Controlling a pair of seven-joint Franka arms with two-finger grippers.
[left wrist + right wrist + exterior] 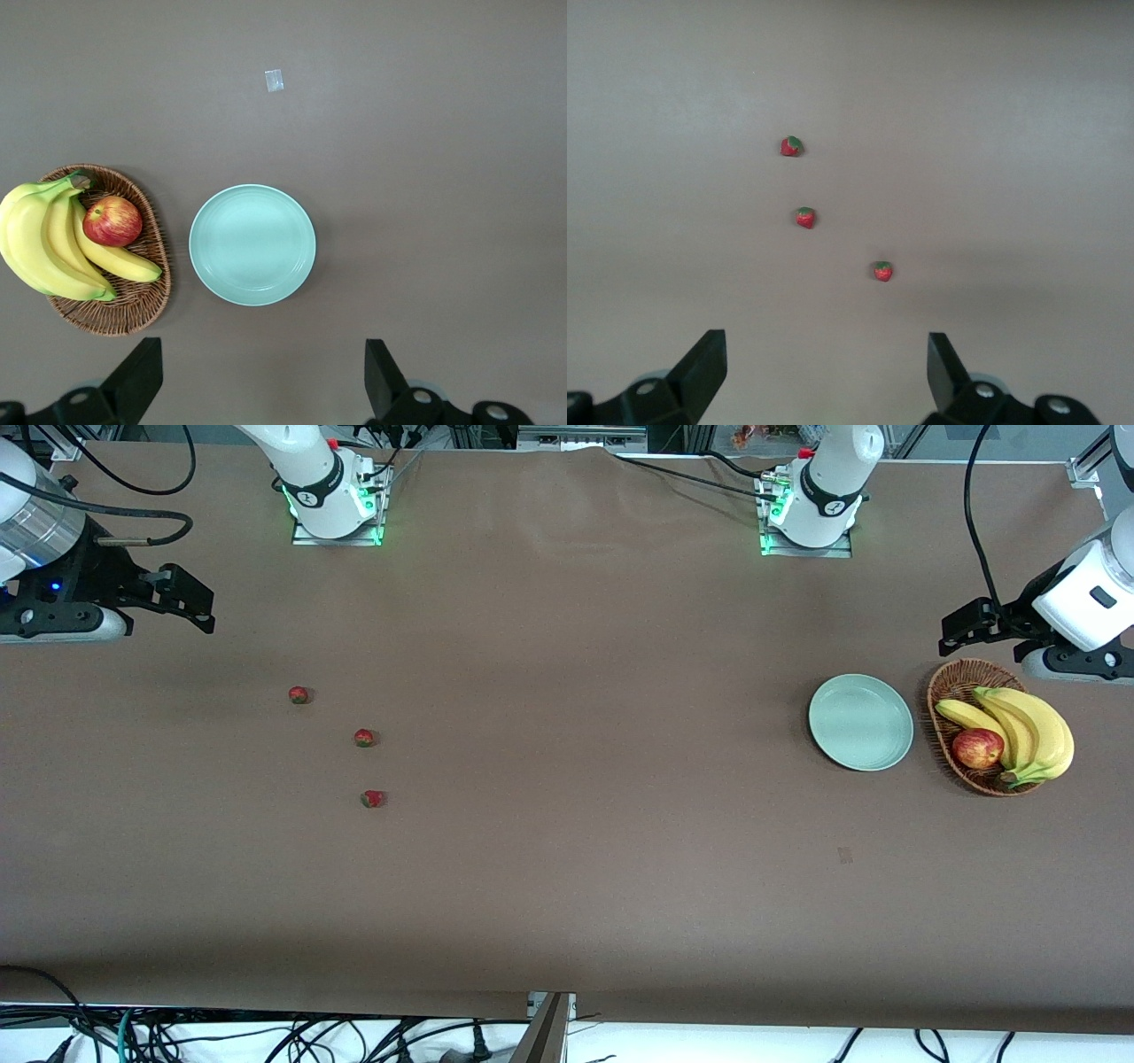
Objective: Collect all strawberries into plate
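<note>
- Right gripper [199,602] hangs above the bare table at the right arm's end, fingers spread wide and holding nothing.
- Left gripper [957,627] hovers by the wicker basket [948,691] at the left arm's end, jaws likewise parted and empty.
- Three strawberries lie apart in a loose line toward the right arm's end: the farthest strawberry [299,695], the middle strawberry [364,737], the nearest strawberry [373,799].
- Mint-green plate [860,722] sits bare just beside the basket, which holds bananas [1032,731] and an apple [977,748].
</note>
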